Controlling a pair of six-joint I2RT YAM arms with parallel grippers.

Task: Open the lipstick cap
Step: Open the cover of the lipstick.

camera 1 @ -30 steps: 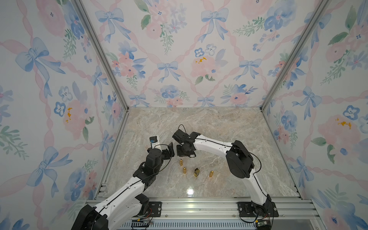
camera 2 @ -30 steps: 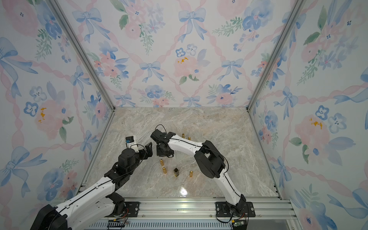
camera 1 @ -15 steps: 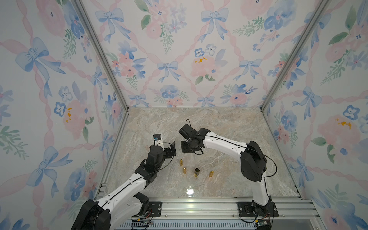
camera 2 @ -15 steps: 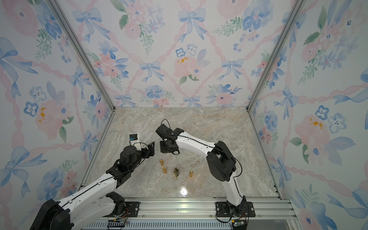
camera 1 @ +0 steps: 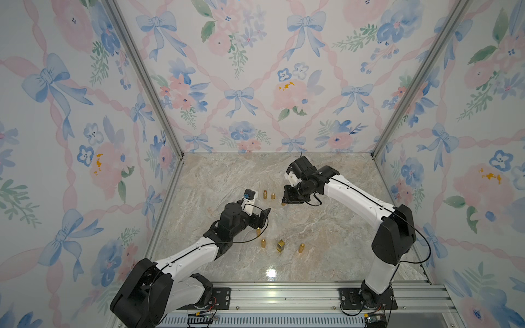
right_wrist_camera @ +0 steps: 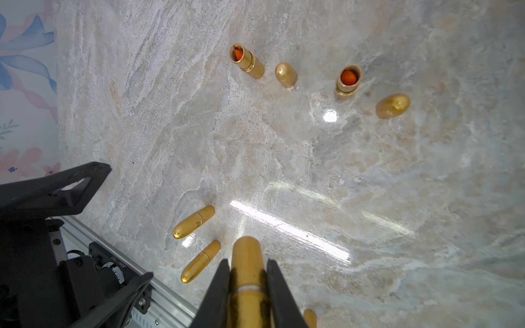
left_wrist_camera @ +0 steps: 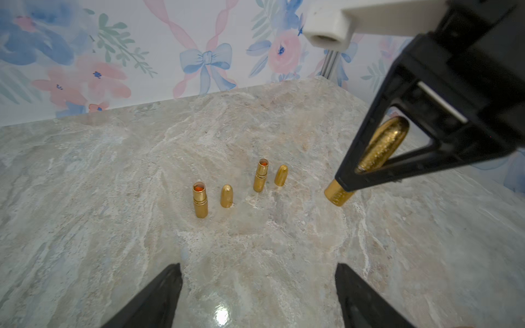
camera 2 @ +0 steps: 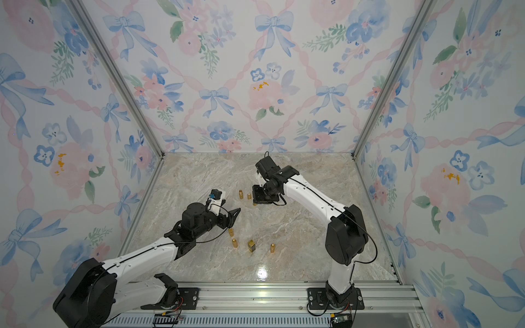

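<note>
Where the lipstick [right_wrist_camera: 246,250] is: in the right gripper [right_wrist_camera: 247,262], over the far half of the marble tabletop [camera 1: 326,241]; gold tube, tilted, not upright
Cap [left_wrist_camera: 382,142]: on the tube, seam closed; rounded end lies back between the fingers, toward the wrist; flat base end juts past the fingertips, well above the stone; no contact with the stone
Right gripper, grip: fingers clamped on both sides of the tube
Left gripper [left_wrist_camera: 257,267]: fingers spread wide, nothing between them; nearer the front rail [camera 1: 284,295] than the right one; apart from the held tube
Opened lipsticks [left_wrist_camera: 200,200] [left_wrist_camera: 261,174]: two, upright, orange stick showing in each mouth; near the held tube, on the left gripper's side of it
Loose caps [left_wrist_camera: 226,196] [left_wrist_camera: 281,175]: two, gold, rounded end up; one just beside each opened tube, not touching
Spare lipsticks [camera 1: 258,231] [camera 1: 263,242] [camera 1: 301,247]: three, gold, capped, upright; loose row toward the front rail; first closest to the left gripper, second close by it, third well apart, farther to the robot's right
Square gold piece [camera 1: 281,245]: in the same row, between second and third spare; kind not discernible
Walls [camera 1: 255,85]: floral paper, blue bows, pink ribbons, on three sides
Tabletop: pale veined marble, glossy; glare patch [camera 1: 271,274] near the front rail
Arms [camera 1: 193,255] [camera 1: 355,196]: white links, black joints, both mounted on the front rail
</note>
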